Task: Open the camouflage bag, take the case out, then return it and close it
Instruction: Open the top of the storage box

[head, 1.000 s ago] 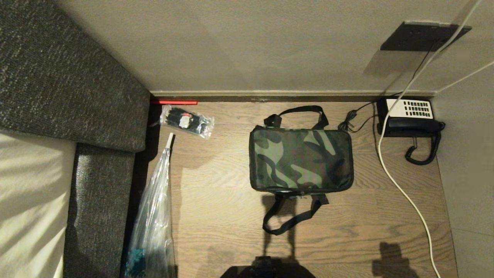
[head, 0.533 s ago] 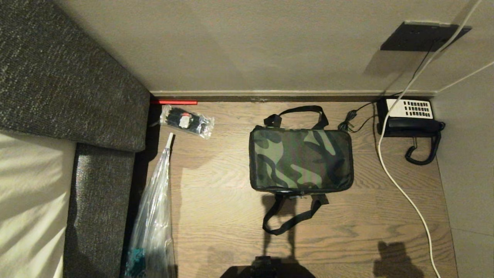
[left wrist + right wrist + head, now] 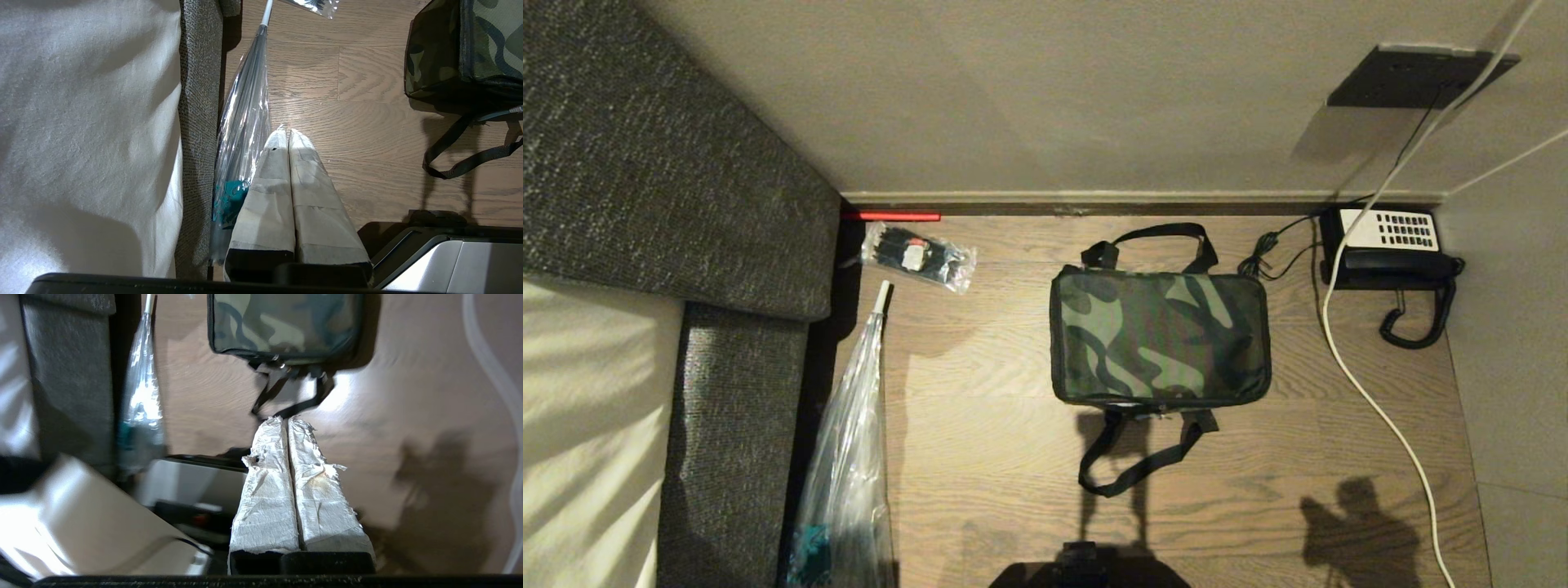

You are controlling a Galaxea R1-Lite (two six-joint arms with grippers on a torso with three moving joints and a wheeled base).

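The camouflage bag [image 3: 1160, 336] lies closed on the wooden floor, one black strap handle toward the wall and one toward me. The case is hidden. Neither gripper shows in the head view; only the right arm's shadow falls on the floor at the lower right. In the right wrist view my right gripper [image 3: 286, 419] is shut and empty above the floor, short of the camouflage bag [image 3: 282, 322] and its near strap [image 3: 294, 410]. My left gripper [image 3: 285, 132] is shut and empty, parked beside the clear plastic bag [image 3: 245, 118], with the camouflage bag [image 3: 461, 49] off to one side.
A grey sofa [image 3: 645, 204] with a pale cushion fills the left. A crinkled clear plastic bag [image 3: 849, 457] lies along it, a small clear packet [image 3: 917, 256] near the wall. A black telephone [image 3: 1390, 245] and a white cable [image 3: 1372, 392] sit at the right.
The right arm's shadow on the floor at the lower right has grown and shifted up toward the bag. The bag and everything else stay put.
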